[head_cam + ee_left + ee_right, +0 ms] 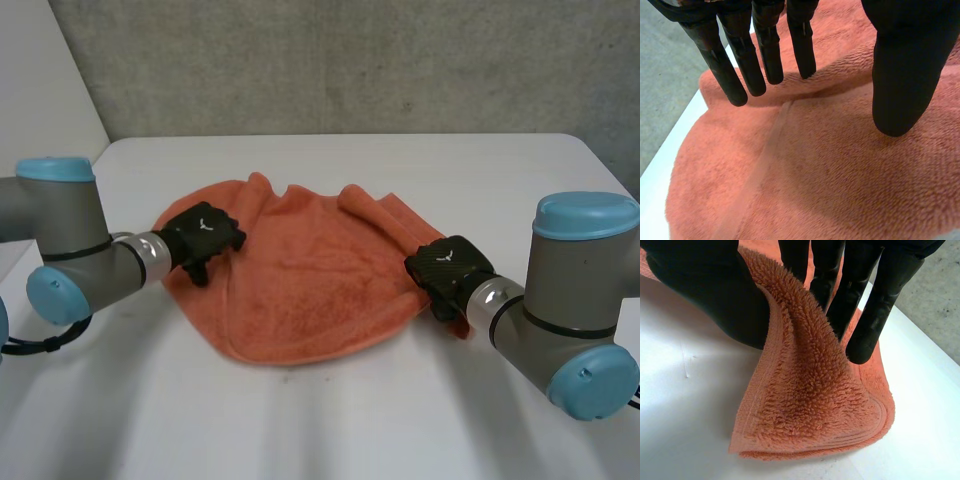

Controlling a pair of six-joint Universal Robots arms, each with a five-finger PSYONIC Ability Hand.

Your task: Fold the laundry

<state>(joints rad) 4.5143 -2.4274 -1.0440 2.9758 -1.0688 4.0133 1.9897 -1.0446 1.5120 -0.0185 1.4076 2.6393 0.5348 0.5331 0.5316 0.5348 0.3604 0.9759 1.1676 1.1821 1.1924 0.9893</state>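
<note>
Towel [310, 275] lies rumpled mid-desk [330, 420], long axis running 9 to 3 o'clock. Left hand [203, 238] sits over the 9 o'clock edge, fingers straight, thumb apart, gripping nothing. Right hand [447, 268] is clamped on the raised 3 o'clock corner. Judgement: that corner travels toward 9 o'clock.

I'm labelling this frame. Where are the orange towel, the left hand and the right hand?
orange towel [310, 285]: head view, its flat middle.
left hand [205, 232]: head view, back of the hand.
right hand [447, 263]: head view, back of the hand.
</note>
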